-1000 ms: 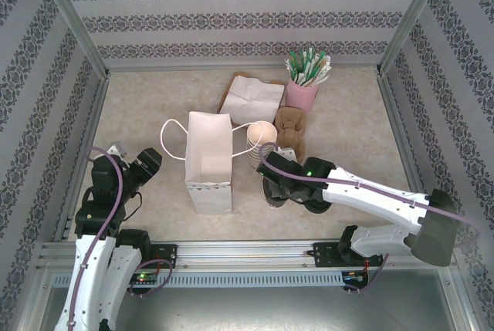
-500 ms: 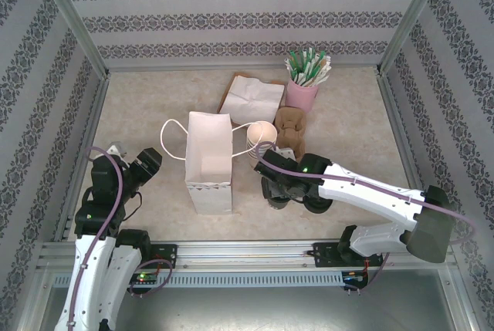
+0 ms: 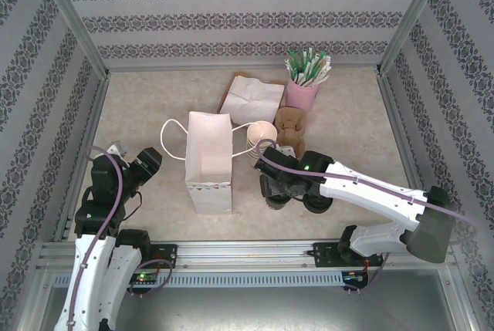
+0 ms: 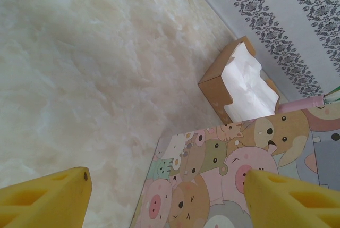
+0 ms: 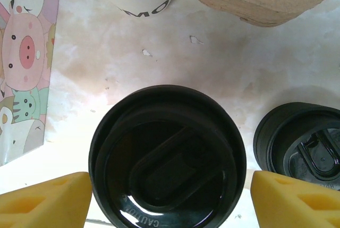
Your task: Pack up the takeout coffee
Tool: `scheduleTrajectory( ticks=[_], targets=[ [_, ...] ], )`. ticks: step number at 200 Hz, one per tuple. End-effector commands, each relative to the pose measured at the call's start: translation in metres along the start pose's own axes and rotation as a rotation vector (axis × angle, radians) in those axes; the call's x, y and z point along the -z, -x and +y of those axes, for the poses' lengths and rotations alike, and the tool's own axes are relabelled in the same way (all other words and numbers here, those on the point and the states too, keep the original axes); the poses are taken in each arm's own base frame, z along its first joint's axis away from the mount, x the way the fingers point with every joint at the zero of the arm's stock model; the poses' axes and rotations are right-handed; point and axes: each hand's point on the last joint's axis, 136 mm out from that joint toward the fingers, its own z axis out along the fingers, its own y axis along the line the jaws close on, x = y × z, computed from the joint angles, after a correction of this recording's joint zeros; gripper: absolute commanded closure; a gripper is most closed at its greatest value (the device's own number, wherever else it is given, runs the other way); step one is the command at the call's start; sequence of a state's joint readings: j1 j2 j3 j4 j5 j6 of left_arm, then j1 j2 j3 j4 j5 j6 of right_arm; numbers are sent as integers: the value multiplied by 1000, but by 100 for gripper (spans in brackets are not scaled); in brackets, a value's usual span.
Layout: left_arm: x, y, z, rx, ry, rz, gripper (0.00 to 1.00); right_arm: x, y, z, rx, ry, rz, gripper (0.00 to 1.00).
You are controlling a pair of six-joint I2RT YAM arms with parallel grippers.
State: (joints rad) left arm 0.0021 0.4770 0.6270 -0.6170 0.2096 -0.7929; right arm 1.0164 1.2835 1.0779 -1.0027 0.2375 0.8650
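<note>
Right gripper (image 5: 167,202) spread wide, yellow pads either side of takeout coffee, paper cup with round black plastic sip lid (image 5: 167,153), not clamped on it. Coffee stands toward near edge of table (image 3: 347,115), just right of white paper bag with cartoon-animal print (image 3: 208,163), low stack of loose black lids (image 5: 302,138) just beside it. Left gripper (image 4: 169,199) wide open too, empty, by left edge.

White shell links and black joint housings make up the left arm (image 3: 96,269) and the right arm (image 3: 370,196); a purple cable runs along each; a green light glows by the right wrist; the left claw (image 4: 164,199) and right claw (image 5: 170,201) have yellow wedge-shaped fingers (image 5: 42,201).
</note>
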Motion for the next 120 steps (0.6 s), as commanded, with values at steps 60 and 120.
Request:
scheduleTrajectory(
  ticks=[60, 120],
  targets=[
    [14, 17, -21, -62, -39, -28, 24, 27, 13, -9, 3, 24, -74, 22],
    [21, 32, -48, -146, -73, -7, 33, 80, 45, -53, -72, 6, -284, 28]
  ],
)
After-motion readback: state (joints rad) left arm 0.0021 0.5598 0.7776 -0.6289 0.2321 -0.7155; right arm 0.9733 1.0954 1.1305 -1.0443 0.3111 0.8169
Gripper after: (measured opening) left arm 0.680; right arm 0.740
